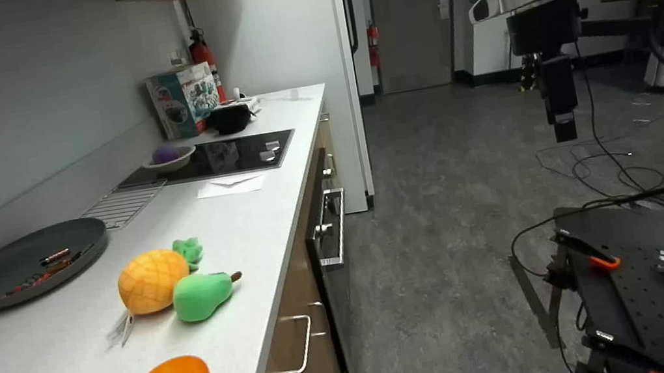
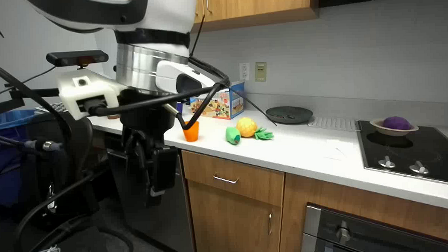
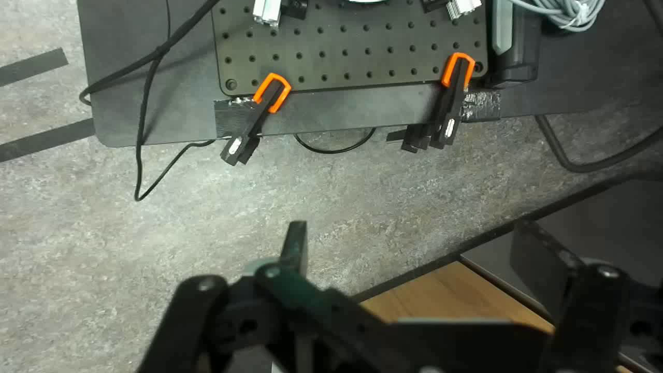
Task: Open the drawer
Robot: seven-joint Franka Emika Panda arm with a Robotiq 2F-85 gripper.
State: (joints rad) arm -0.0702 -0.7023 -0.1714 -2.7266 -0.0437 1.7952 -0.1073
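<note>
Grey wall (image 2: pixel 355 50) runs along the back of the kitchen, behind a long white surface (image 2: pixel 295 149). Going left to right, first comes the tool (image 3: pixel 412 233); the wrist view shows its fingers (image 3: pixel 295 247) wide apart, holding nothing. To its right, in an exterior view, is the drawer (image 2: pixel 237 169), all the way in, just under the surface. Nothing touches its silver handle (image 2: pixel 226 179). I think the job now is to reach that handle. It may work well to slip one finger behind the middle of it, leave the other in front, squeeze softly, then pull straight and slow. The tool could bump the edge of the surface, so it should take care there. Far left in the room is a blue bin (image 2: pixel 1 158). On the surface sit an orange cup (image 2: pixel 191 132), a picture box (image 2: pixel 217 105), a green toy pear (image 2: pixel 231 134) close by a toy pineapple (image 2: pixel 246 126), a dark pan (image 2: pixel 289 115) and a wire rack (image 2: pixel 334 123). Last, at the right, a black stove top (image 2: pixel 429 145) holds a bowl (image 2: pixel 392 132) with a round purple thing (image 2: pixel 396 123).
</note>
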